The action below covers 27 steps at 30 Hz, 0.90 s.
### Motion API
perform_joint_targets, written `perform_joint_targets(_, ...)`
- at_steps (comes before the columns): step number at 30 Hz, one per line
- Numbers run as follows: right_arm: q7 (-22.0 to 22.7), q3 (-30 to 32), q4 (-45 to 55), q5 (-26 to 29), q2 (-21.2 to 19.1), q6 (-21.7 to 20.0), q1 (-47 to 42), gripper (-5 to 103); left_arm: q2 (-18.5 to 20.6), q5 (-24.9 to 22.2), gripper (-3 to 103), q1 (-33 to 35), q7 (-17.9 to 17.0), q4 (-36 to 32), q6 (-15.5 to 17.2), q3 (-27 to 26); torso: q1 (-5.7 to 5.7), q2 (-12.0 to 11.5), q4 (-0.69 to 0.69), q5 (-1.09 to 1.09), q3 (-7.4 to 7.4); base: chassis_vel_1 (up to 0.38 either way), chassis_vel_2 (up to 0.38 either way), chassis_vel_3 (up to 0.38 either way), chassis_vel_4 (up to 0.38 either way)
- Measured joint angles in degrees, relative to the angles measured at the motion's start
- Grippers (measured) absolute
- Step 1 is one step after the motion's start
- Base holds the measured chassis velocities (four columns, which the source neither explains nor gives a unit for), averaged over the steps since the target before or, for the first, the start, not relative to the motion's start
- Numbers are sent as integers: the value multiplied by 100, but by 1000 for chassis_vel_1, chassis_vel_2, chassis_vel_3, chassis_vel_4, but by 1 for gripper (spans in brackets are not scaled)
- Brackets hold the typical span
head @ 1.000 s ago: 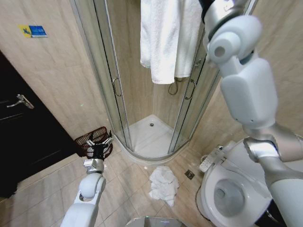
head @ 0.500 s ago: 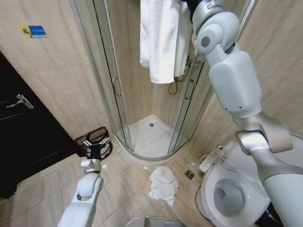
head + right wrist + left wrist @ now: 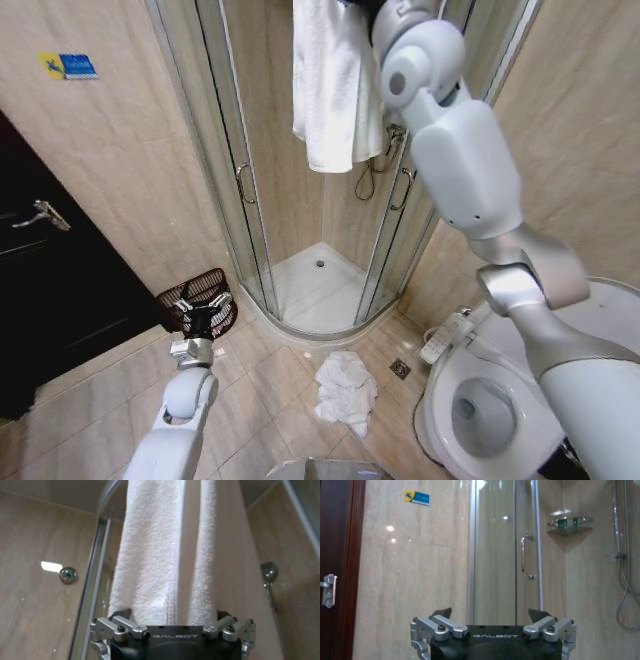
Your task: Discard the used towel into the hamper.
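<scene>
Right gripper point(image 3: 172, 620) raised high at the shower enclosure, jaws spread either side of the hanging white towel point(image 3: 325, 80). Left gripper point(image 3: 205, 305) at about door-handle height, jaws open and empty, well above and away from the hamper point(image 3: 185, 297) beside the shower door point(image 3: 245, 190).
</scene>
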Motion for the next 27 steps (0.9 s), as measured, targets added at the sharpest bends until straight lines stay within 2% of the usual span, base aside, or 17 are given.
perform_joint_targets(2, -13, -11, -84, -40, 74, 6, 19, 101, 7, -12, 100, -7, 4, 18, -19, -14, 0, 0, 0, 0, 0, 0, 0, 0, 0)
perform_joint_targets(6, -137, -42, -378, -267, 296, 78, 46, 80, 50, -102, 100, -38, 16, 51, -53, -76, 0, 0, 1, 1, 0, 0, 0, 0, 0)
perform_joint_targets(7, -137, -42, -378, -267, 296, 78, 46, 80, 50, -102, 100, -38, 16, 51, -53, -76, 0, 0, 1, 1, 0, 0, 0, 0, 0)
perform_joint_targets(9, -132, -70, -416, -320, 371, 81, 46, 70, 82, -151, 100, -40, 26, 83, -81, -105, 0, 0, 0, 1, 0, 0, 0, 0, 0)
perform_joint_targets(11, -132, -85, -425, -357, 393, 86, 45, 70, 94, -170, 100, -40, 28, 100, -94, -116, 0, 0, 0, 1, 0, 0, 0, 0, 0)
perform_joint_targets(14, -132, -122, -462, -426, 453, 98, 43, 53, 124, -226, 100, -37, 34, 144, -136, -166, 0, 0, 0, 1, 0, 0, 0, 0, 0)
perform_joint_targets(15, -132, -122, -462, -426, 453, 98, 43, 53, 124, -226, 100, -37, 34, 144, -136, -166, 0, 0, 0, 1, 0, 0, 0, 0, 0)
perform_joint_targets(18, -135, -130, -518, -455, 482, 118, 45, 37, 145, -266, 100, -39, 36, 180, -172, -217, 0, -1, 0, 1, 0, 0, 0, 0, 0)
perform_joint_targets(19, -135, -130, -518, -455, 482, 118, 45, 37, 145, -266, 100, -39, 36, 180, -172, -217, 0, -1, 0, 1, 0, 0, 0, 0, 0)
perform_joint_targets(22, -140, -142, -524, -459, 431, 130, 46, 21, 152, -280, 100, -37, 42, 190, -188, -230, 0, -1, 0, 1, 0, 0, 0, 0, 0)
perform_joint_targets(24, -139, -146, -515, -450, 403, 131, 45, 21, 151, -280, 100, -37, 43, 190, -190, -229, 0, 0, 0, 1, 0, 0, 0, 0, 0)
perform_joint_targets(26, -126, -157, -480, -405, 343, 131, 45, 11, 149, -279, 100, -38, 46, 189, -191, -215, 0, -1, 0, 2, 0, 0, 0, 0, 0)
perform_joint_targets(27, -126, -157, -480, -405, 343, 131, 45, 11, 149, -279, 100, -38, 46, 189, -191, -215, 0, -1, 0, 2, 0, 0, 0, 0, 0)
